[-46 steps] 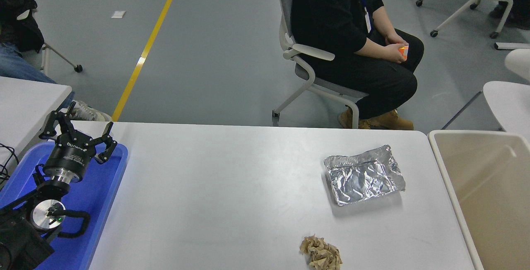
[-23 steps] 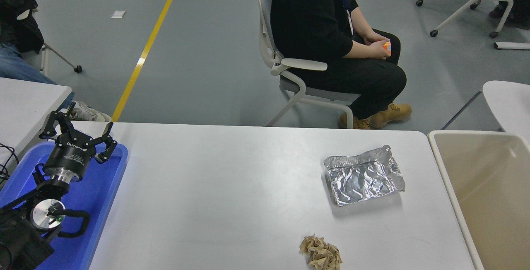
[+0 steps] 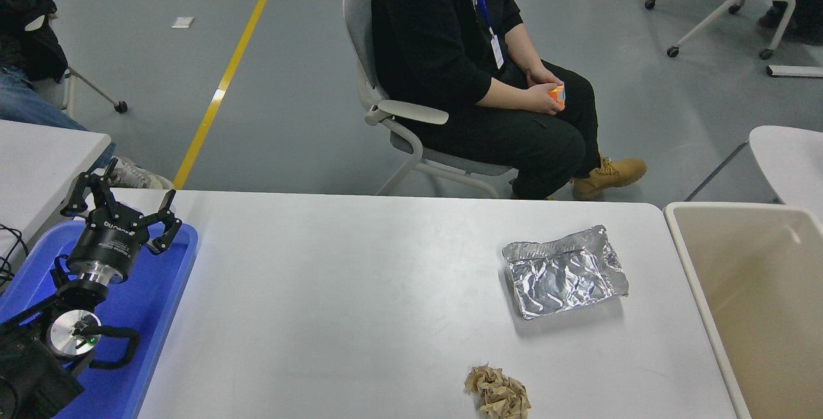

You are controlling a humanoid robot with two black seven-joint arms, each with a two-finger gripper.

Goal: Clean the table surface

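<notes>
white table (image 3: 360, 290) fills the middle of the head view, near edge cut by the bottom of frame, far edge running left to right just below the seated person.

on it:
- foil tray (image 3: 564, 271), crumpled, shallow, open side up, right of centre, nearer the far edge. casts a shadow on its near side.
- paper wad (image 3: 498, 393), tan, crumpled, near the bottom edge, nearer the camera than the foil and a bit left of it. the two are apart, not touching.

left gripper (image 3: 119, 204) at lower left, over the far end of a blue tray (image 3: 161, 290) that sits at the table's left end. fingers spread wide, nothing between them. arm body runs down to the bottom left corner, small green light on the round joint.

right gripper not in view.

beige bin (image 3: 691, 258) at the right, just beside the table's right edge, near part cut by the frame. visible inside is bare.

second white table (image 3: 38, 155) at far left, partly seen, cable at its near edge.

person (image 3: 450, 59) in black sits on a grey chair (image 3: 386, 117) beyond the far edge, turned sideways, tan boots, blue lanyard, hands in lap around a small orange object (image 3: 557, 93). another person's leg in jeans (image 3: 26, 107) at the far left. yellow line (image 3: 225, 78) on the grey floor, more chairs at top right.
</notes>
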